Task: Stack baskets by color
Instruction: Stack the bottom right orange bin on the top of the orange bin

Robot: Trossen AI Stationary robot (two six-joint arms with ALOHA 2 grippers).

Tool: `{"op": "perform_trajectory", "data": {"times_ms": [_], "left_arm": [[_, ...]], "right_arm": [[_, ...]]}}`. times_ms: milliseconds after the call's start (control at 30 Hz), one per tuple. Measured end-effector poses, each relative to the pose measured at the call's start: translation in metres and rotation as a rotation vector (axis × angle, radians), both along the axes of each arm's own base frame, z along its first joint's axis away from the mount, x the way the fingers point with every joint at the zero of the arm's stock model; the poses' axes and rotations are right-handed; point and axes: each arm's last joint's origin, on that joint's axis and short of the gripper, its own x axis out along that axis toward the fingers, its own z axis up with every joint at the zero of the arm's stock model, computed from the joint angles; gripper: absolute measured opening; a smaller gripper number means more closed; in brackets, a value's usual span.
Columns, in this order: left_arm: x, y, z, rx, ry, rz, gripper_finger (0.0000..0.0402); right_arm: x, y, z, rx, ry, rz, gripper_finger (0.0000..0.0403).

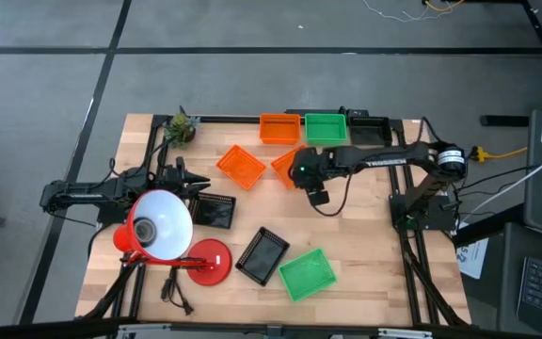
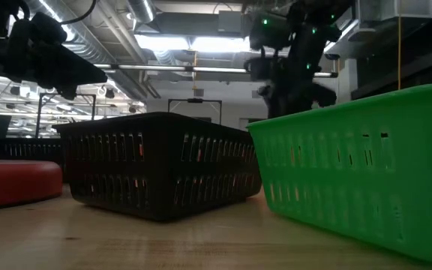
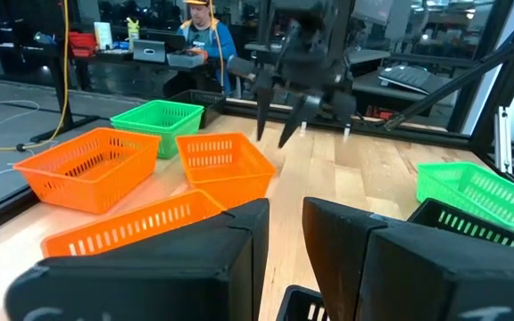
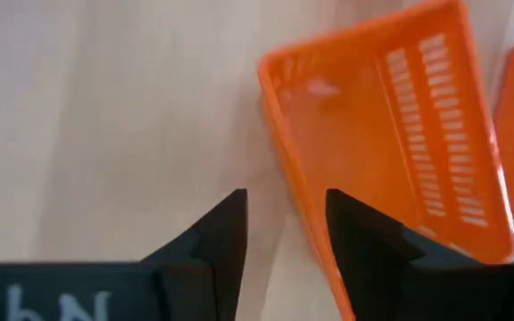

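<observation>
Three orange baskets lie at the table's far middle: one (image 1: 279, 128) at the far edge beside a green one (image 1: 326, 128) and a black one (image 1: 369, 129), one (image 1: 241, 166) left of centre, and one (image 1: 286, 162) under my right gripper (image 1: 301, 177). That gripper points steeply down and is open. In the right wrist view its fingers (image 4: 284, 223) straddle a side wall of this orange basket (image 4: 391, 134), one over the inside and one over bare table, touching nothing. My left gripper (image 3: 286, 223) waits level at the left, slightly open. More baskets rest flat nearer me: two black (image 1: 216, 211), (image 1: 263, 254) and one green (image 1: 307, 273).
A red desk lamp with a white shade (image 1: 158, 226) and a round red base (image 1: 205, 262) stands at the near left. A small plant (image 1: 183, 127) sits at the far left corner. Bare wood lies right of centre. A person (image 3: 205, 36) sits beyond the table.
</observation>
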Motion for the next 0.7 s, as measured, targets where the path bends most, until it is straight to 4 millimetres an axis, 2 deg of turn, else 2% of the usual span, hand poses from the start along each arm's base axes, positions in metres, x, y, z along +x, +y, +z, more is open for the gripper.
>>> {"op": "perform_trajectory", "data": {"times_ms": [100,233,467,567,667,700], "left_arm": [[0.0,0.0,0.0,0.0,0.0,0.0,0.0064],[0.0,0.0,0.0,0.0,0.0,0.0,0.0064],[0.0,0.0,0.0,0.0,0.001,0.0,0.0064],[0.0,0.0,0.0,0.0,0.001,0.0,0.0064],[0.0,0.0,0.0,0.0,0.001,0.0,0.0064],[0.0,0.0,0.0,0.0,0.001,-0.001,0.0064]], "right_arm": [[0.0,-0.002,-0.013,-0.066,0.035,-0.029,0.0154],[0.001,-0.003,-0.027,-0.07,0.06,-0.026,0.0154],[0.009,-0.008,-0.047,-0.093,0.02,-0.05,0.015],[0.009,-0.008,-0.048,-0.091,0.013,-0.058,0.0112],[0.01,0.0,-0.044,-0.06,0.006,-0.106,0.0032],[0.013,0.005,-0.04,-0.053,0.002,-0.119,0.0017]]}}
